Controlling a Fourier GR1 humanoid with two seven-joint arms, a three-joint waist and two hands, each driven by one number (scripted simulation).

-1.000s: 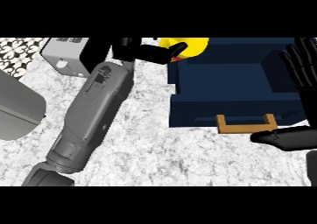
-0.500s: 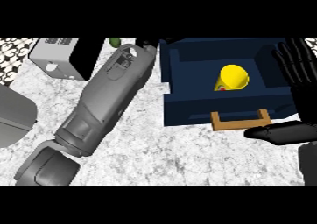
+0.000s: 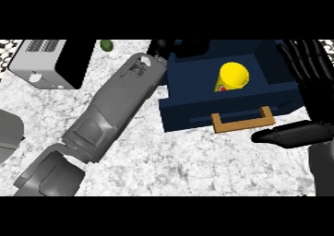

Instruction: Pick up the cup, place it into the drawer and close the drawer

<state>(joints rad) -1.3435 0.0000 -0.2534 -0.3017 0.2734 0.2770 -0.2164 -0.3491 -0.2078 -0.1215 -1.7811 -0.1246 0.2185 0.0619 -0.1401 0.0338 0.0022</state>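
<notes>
The yellow cup (image 3: 234,76) stood inside the open navy drawer (image 3: 197,115), toward the middle of its compartment, upright so that its round yellow top faced upward and a small red patch showed at its lower edge. No hand touched it. The drawer stood pulled out over the pale marbled counter (image 3: 176,161), its dark blue walls framing the cup on all sides, and a tan bracket-shaped handle (image 3: 243,121) jutted from its front panel. Just right of that handle, the right hand (image 3: 313,92) was spread open beside the drawer's right wall, its black fingers (image 3: 307,60) straight and pointing toward the far edge of the counter, while its thumb (image 3: 292,133) stretched leftward below the drawer's front corner, close to the handle but holding nothing. At the drawer's far left corner the left hand (image 3: 171,47) showed only as a dark shape at the end of the grey left forearm (image 3: 112,113), which crossed the counter diagonally from the lower left; whether its fingers were straight or curled could not be told. Farther left, a grey and black box-shaped appliance (image 3: 47,62) sat near the counter's far edge, with a small green object (image 3: 106,45) just beside its right side.
</notes>
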